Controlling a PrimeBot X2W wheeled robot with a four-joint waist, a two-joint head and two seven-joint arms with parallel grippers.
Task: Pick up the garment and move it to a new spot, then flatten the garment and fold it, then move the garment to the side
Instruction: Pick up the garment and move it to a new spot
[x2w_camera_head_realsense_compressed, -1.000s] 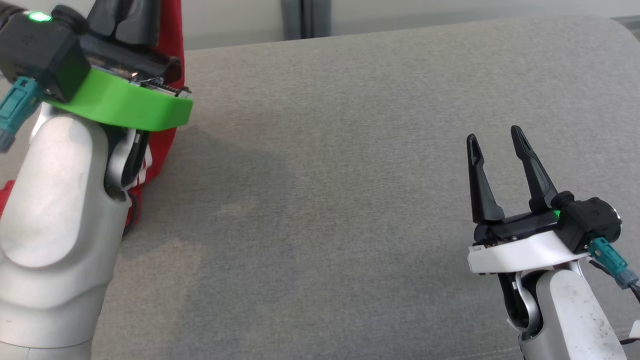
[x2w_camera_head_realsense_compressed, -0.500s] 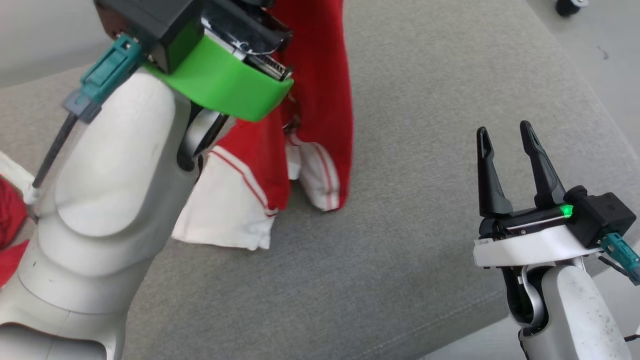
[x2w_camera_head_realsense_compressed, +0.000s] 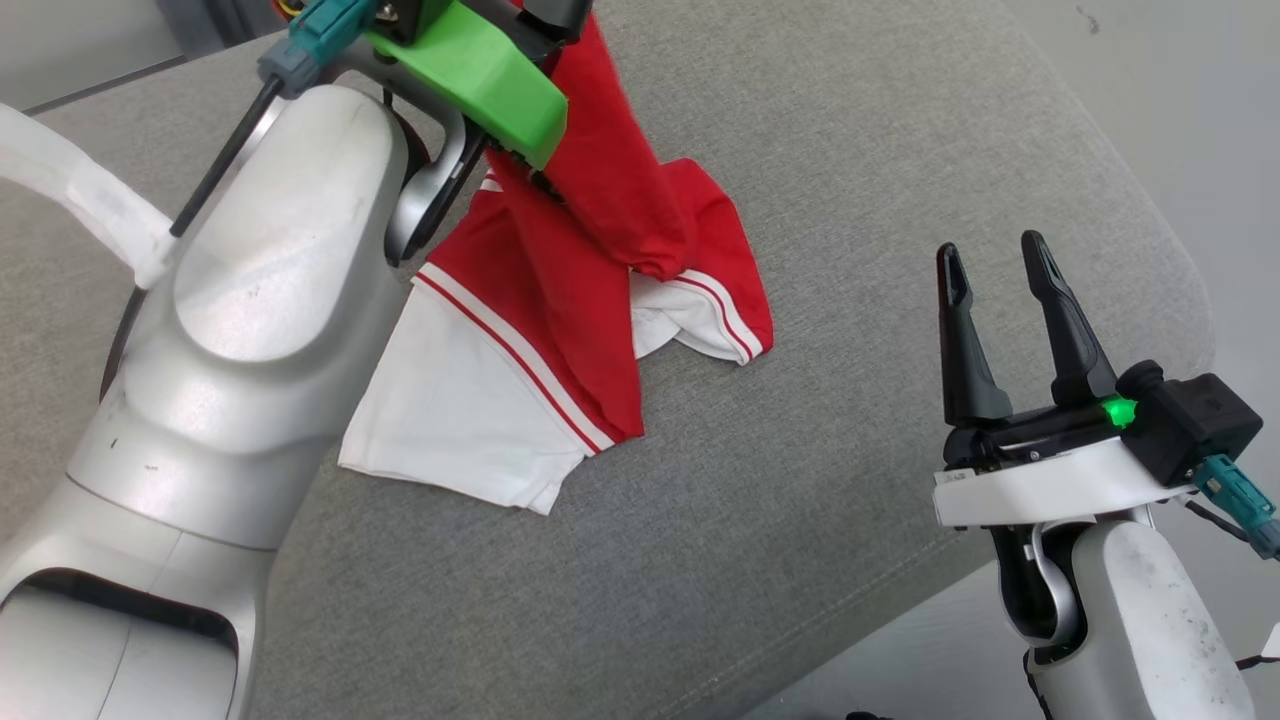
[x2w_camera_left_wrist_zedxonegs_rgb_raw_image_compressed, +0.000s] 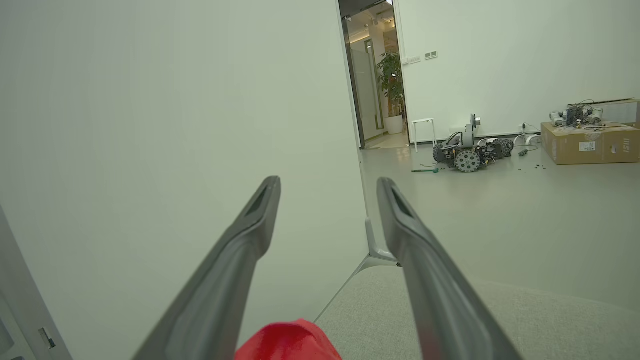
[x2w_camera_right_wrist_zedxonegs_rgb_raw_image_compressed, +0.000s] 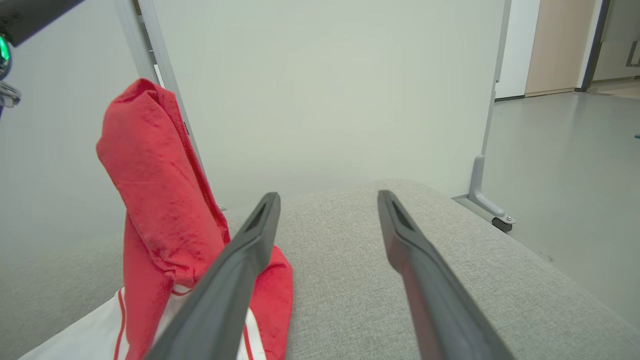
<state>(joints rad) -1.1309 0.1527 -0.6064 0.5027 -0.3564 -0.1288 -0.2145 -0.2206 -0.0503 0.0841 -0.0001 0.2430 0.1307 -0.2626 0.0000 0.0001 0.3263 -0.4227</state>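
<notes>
Over on the left, the left claw (x2w_camera_left_wrist_zedxonegs_rgb_raw_image_compressed: 327, 190) has just sprung apart! A moment ago it was pinched high on the soft red garment with white, red-striped panels (x2w_camera_head_realsense_compressed: 560, 330). Now its two long dark fingers stand wide in its own wrist view, with only a crumpled red tip of cloth (x2w_camera_left_wrist_zedxonegs_rgb_raw_image_compressed: 288, 339) low between their roots and nothing clamped. That's the release. Whether that tip is snagged on a finger or already sliding off, I can't tell. The head camera has swung round too, so don't read the whole frame's slide as the cloth travelling.

Moving across: the garment is down on the flat grey fabric-covered surface (x2w_camera_head_realsense_compressed: 850, 150), just right of the pale left forearm (x2w_camera_head_realsense_compressed: 230, 330). A second ago it hung as a narrow red column behind that arm. Now its white panels lie spread on the grey weave, while a red ridge rises toward the green wrist collar (x2w_camera_head_realsense_compressed: 470, 70). From the right wrist view that ridge is a tall red peak (x2w_camera_right_wrist_zedxonegs_rgb_raw_image_compressed: 150, 150).

So the carry looks done, I'd say, and the heap is twisted and doubled over, so flattening comes next.

Far right, the right claw (x2w_camera_head_realsense_compressed: 992, 255) waits well apart from the cloth, fingers spread and empty, unchanged all through, and well placed to take a corner
</notes>
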